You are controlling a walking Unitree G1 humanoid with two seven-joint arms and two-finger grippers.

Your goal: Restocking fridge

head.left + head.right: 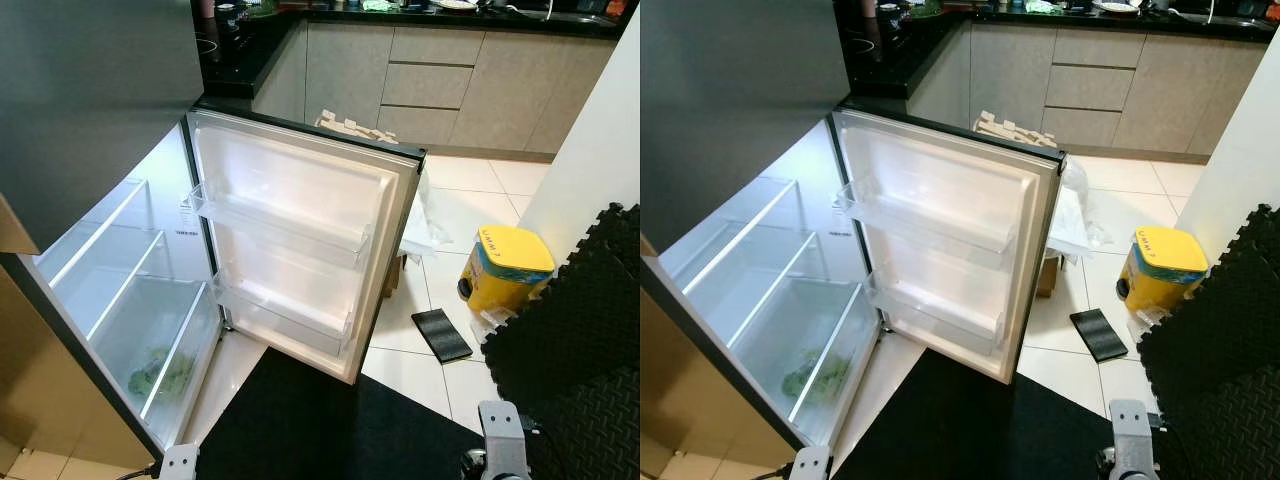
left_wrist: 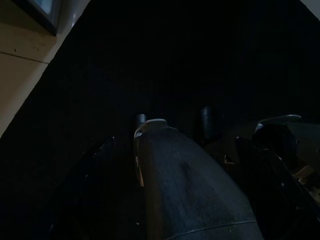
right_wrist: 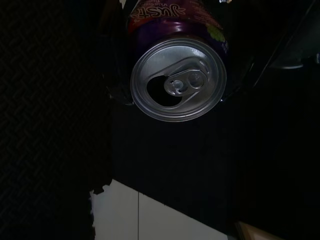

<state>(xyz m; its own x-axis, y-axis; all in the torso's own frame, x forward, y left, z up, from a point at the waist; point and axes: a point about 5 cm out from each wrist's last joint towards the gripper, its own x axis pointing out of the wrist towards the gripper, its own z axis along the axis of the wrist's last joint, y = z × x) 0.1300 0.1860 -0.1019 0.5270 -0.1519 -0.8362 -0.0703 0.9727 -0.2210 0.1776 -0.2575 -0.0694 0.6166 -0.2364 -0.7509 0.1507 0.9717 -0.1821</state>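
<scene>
The head views look down on a fridge (image 1: pixel 120 300) whose door (image 1: pixel 300 230) stands swung wide open toward the robot, its two clear door bins (image 1: pixel 280 225) bare, while glass shelves step down inside the lit compartment and a bunch of green leaves (image 1: pixel 160 372) lies in the bottom drawer. A black mat (image 1: pixel 330 420) covers the floor in front of the door; further right on the white tiles sit a yellow bin (image 1: pixel 505 265) and a flat black slab (image 1: pixel 441 334), with dark foam floor tiles (image 1: pixel 580 330) beside them and grey kitchen cabinets (image 1: pixel 440 85) behind. Of the arms, these views catch little more than silver wrist parts at the bottom edge, so the load is hidden from them. The right wrist view supplies it: a purple drink can (image 3: pixel 178 75) seen lid-on, its silver top and pull tab facing the camera, gripped between the two black fingers (image 3: pixel 116 85) of the right gripper (image 3: pixel 175 92), which press its sides; it hangs low over the black mat and a patch of white tile, well short of the fridge shelves. The left wrist view is very dark: the left gripper (image 2: pixel 172 125) points down at the black mat, two dark fingertips (image 2: pixel 209 122) dimly visible past a black rounded body, and whether they are spread or closed cannot be made out.
</scene>
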